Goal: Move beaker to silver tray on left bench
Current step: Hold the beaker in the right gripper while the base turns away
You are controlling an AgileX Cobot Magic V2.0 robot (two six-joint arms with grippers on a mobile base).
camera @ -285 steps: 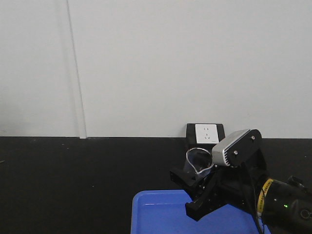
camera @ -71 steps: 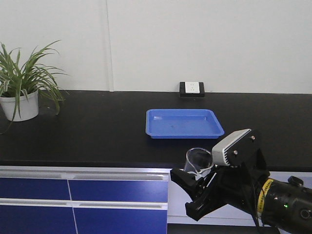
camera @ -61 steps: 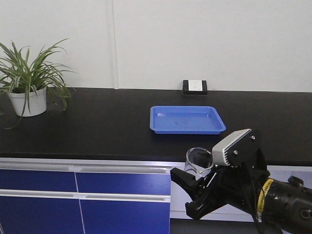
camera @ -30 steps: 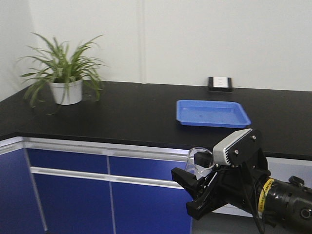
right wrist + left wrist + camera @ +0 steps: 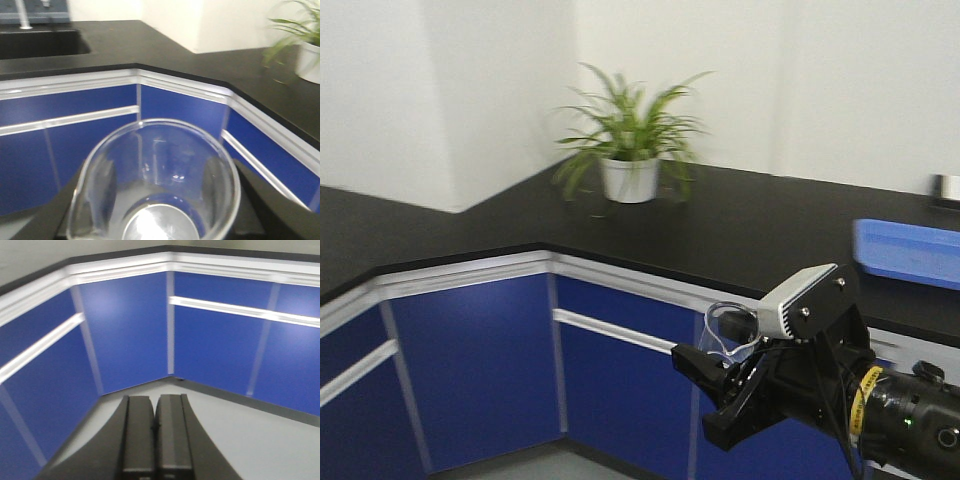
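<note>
The beaker [image 5: 728,330] is small, clear and empty, and it stays upright in my right gripper [image 5: 712,388], which is shut on it in front of the blue cabinet fronts. From the right wrist I look down into the beaker [image 5: 155,180], with the right gripper [image 5: 156,212] holding its sides. My left gripper [image 5: 155,405] is shut with nothing in it, high above the grey floor. The silver tray is out of view. A black worktop [image 5: 380,245] runs left of the corner under a white wall; I cannot tell whether it is the left bench.
A potted plant [image 5: 630,165] stands on the black worktop near the corner. A blue tray [image 5: 910,250] lies at the right edge. Blue drawer fronts [image 5: 470,350] line the benches. A sink [image 5: 40,42] is set into the far worktop.
The view has swung left: the blue tray slid to the right edge, the plant moved toward the middle, and the bench corner came into sight. The beaker stays in the right gripper.
</note>
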